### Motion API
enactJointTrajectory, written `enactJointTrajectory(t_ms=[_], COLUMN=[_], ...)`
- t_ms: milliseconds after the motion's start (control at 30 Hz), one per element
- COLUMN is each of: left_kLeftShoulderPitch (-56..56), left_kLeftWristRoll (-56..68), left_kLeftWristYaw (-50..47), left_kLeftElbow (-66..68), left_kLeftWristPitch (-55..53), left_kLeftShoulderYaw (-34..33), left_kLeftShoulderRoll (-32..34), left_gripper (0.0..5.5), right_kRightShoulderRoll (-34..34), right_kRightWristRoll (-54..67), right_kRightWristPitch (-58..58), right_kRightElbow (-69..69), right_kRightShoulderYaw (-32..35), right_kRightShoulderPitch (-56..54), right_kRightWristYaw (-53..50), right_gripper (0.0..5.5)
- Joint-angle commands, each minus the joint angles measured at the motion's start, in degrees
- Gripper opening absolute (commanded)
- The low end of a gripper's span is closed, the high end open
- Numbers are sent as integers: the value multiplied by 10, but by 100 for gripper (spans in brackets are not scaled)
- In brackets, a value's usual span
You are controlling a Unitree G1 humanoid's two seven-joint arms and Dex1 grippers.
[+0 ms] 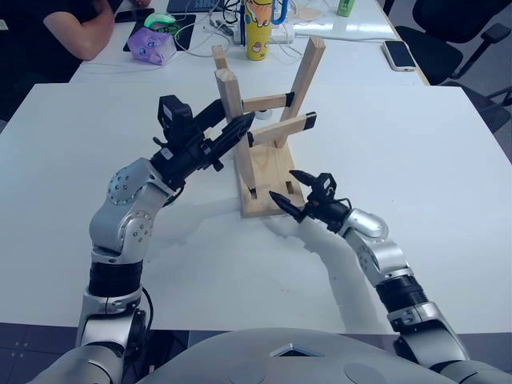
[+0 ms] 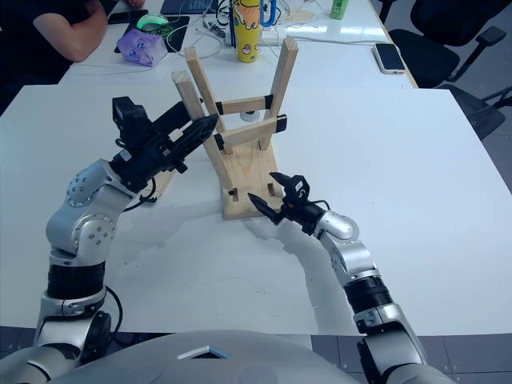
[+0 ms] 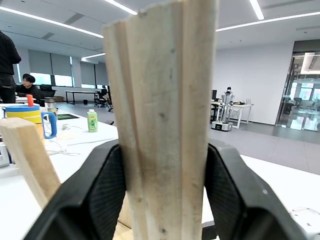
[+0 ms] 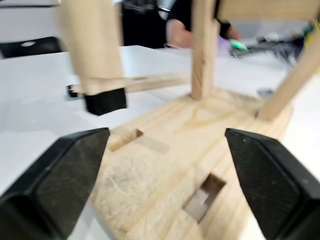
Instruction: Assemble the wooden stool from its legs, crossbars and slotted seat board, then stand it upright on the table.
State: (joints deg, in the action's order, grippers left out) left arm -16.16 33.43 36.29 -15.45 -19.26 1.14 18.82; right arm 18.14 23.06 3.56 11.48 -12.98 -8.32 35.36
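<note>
Stool [image 1: 268, 156]: found inverted and, by appearance, only partly assembled, standing between the two sets of fingers.

Left fingers [image 3: 105, 190] are clamped on one leg [image 3: 165, 115], a pad on each face, about midway along it. Right fingers [image 4: 55, 180] are spread apart and hold nothing. They straddle the near end of the seat board [image 4: 175, 160]; whether the tips touch it cannot be determined. Between the right fingers, open slots [image 4: 202, 197] show in the board with nothing seated in them. Just beyond the left fingers, one crossbar ties the two far legs together; another joins only the clamped leg, its far end free.

Risks, as judged:
- The board is unrestrained. A sideways knock from the clamped leg could push it across the bench [image 1: 416, 160] or tip it up on one edge.
- The grip sits well above the joints, so leverage on the clamped leg could jam its unseated end in crooked.
- Turning the stool upright with slots unfilled would likely let the board drop away.
- If the right fingers close off-centre, they could shove the board rather than hold it.

Orientation: the seat board lies flat on the bench, underside up. Its long axis runs from the right fingers away toward the left fingers. The two far legs rise from the board, feet uppermost, and lean away from the right fingers.
</note>
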Motion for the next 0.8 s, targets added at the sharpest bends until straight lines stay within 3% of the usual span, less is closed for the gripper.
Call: enactJointTrajectory(t_ms=[33, 800], left_kLeftShoulderPitch=[-13, -64], left_kLeftWristRoll=[-30, -69], left_kLeftWristYaw=[25, 121], left_kLeftElbow=[43, 92], left_kLeftWristPitch=[33, 52], left_kLeftShoulderYaw=[16, 42], left_kLeftShoulderRoll=[-7, 20], left_gripper=[217, 217], right_kRightShoulderRoll=[-16, -23], right_kRightWristRoll=[-10, -114], right_kRightWristPitch=[72, 124], right_kRightElbow=[-20, 34], right_kRightShoulderYaw=[10, -22], right_kRightShoulderPitch=[10, 11], right_kRightWristYaw=[-30, -19], right_gripper=[336, 6])
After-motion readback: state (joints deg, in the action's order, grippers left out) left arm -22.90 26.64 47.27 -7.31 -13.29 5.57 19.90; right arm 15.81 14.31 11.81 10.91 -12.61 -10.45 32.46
